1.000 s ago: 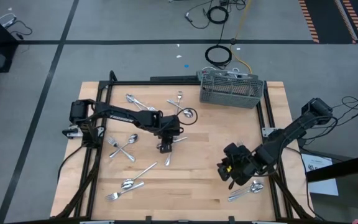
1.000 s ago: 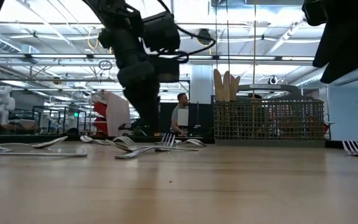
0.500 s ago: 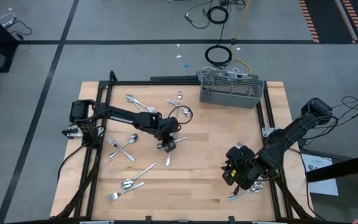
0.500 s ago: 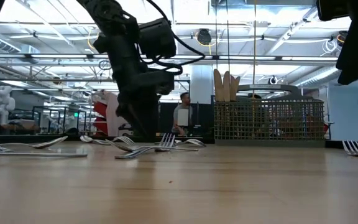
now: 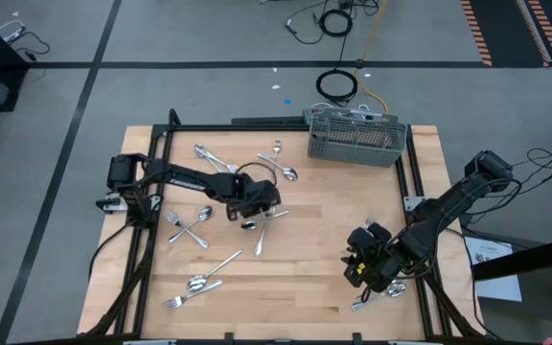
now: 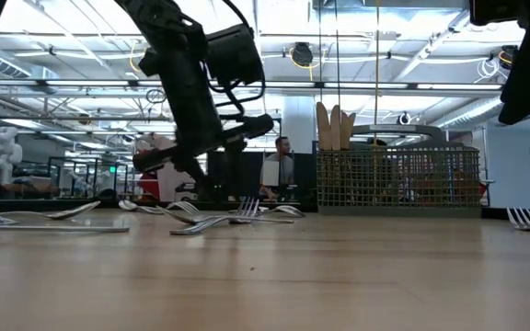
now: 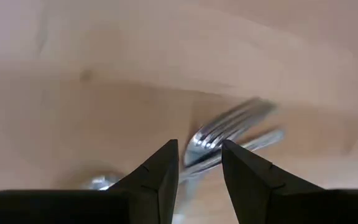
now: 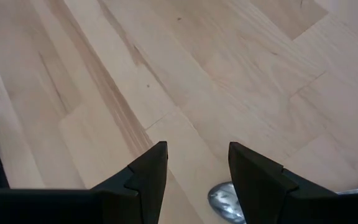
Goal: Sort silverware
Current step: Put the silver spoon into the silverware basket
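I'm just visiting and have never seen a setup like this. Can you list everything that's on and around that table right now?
silverware: many forks and spoons, shiny silver, scattered over the table's left, middle and near-right corner.
caddy: one, grey mesh, far edge of the table.
table: one, light wood.
cables: black and yellow, on the floor beyond the table.
person: one, far back in the room.
left claw: one, dark, open, over a fork at mid-table.
right claw: one, dark, open, empty, near-right corner.

the left gripper (image 5: 248,218) has turned in place, still low over the tabletop (image 5: 314,249); the right gripper (image 5: 360,275) moved right toward the near-right silverware (image 5: 379,294).
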`<action>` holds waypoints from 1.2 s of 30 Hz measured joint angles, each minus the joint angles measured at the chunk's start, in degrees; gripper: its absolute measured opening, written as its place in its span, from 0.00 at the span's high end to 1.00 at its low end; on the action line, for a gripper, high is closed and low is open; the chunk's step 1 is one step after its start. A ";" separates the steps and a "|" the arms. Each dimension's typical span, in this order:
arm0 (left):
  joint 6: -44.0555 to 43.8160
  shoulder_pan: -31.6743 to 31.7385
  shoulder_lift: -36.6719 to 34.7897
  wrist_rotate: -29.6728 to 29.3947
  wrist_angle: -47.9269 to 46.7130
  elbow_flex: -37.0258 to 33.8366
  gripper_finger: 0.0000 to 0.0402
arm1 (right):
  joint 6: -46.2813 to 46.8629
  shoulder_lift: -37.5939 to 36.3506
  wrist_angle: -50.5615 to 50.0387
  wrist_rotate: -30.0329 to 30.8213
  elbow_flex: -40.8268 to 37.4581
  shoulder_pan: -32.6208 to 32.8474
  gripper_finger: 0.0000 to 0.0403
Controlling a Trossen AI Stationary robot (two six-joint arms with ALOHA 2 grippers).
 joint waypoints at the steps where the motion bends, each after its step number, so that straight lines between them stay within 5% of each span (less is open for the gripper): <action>1: -6.35 -0.44 -0.01 -0.37 0.01 0.00 0.68 | -0.06 0.00 -0.02 0.00 0.00 0.00 0.60; 8: -35.45 -6.96 -0.03 -13.12 -2.80 0.02 0.68 | -2.96 0.00 -0.22 -0.26 0.00 0.39 0.60; 23: -38.42 -10.11 1.27 -12.52 -4.14 4.16 0.68 | -6.71 -2.79 -11.49 0.31 0.00 2.69 0.60; 30: -29.08 -10.78 1.67 -17.85 -6.93 4.63 0.68 | -9.01 -4.66 -15.55 0.17 0.02 2.62 0.60; 36: 10.30 -9.67 -0.20 -17.91 -5.35 4.63 0.68 | -8.71 -4.79 -16.45 0.87 0.02 2.62 0.60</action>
